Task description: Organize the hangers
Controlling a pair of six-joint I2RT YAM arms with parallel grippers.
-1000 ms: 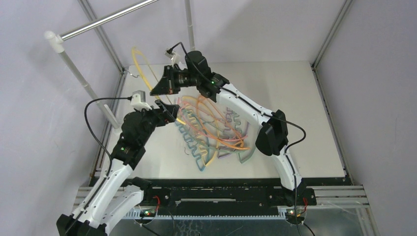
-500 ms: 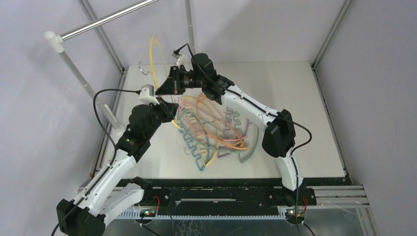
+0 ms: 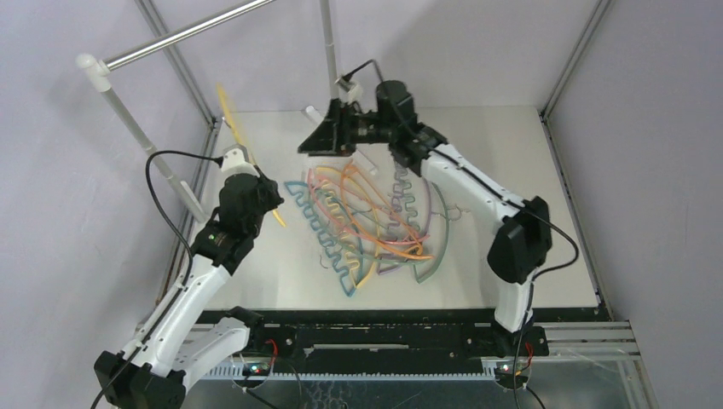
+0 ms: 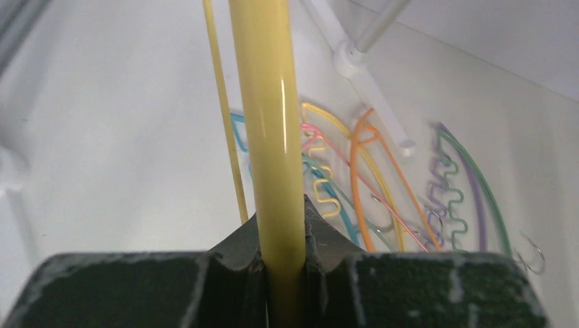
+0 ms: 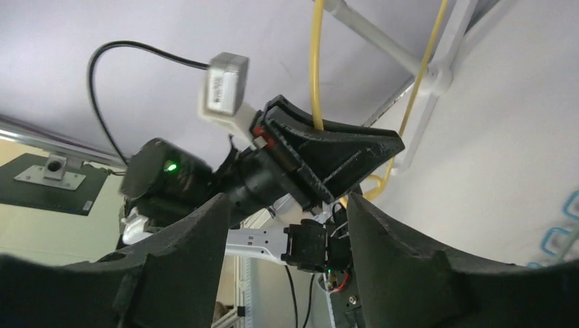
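My left gripper (image 3: 263, 189) is shut on a yellow hanger (image 3: 232, 115), which stands up from its jaws toward the back left. In the left wrist view the hanger's thick yellow bar (image 4: 267, 102) runs straight up out of the closed jaws (image 4: 283, 236). My right gripper (image 3: 314, 141) hangs open and empty above the far middle of the table, apart from the yellow hanger. Its wrist view looks between the spread fingers (image 5: 287, 232) at the left gripper holding the yellow hanger (image 5: 315, 61). The other hangers (image 3: 367, 226) lie in a tangled pile mid-table, orange, pink, teal, green and purple.
A silver metal rail (image 3: 187, 32) runs along the upper left, carried on a slanted white post (image 3: 128, 119). Frame uprights stand at the table's back corners. The white tabletop (image 3: 511, 170) shows bare to the right of the pile.
My left gripper shut on the yellow hanger. My right gripper then opened, let the hanger go and drew back to the right.
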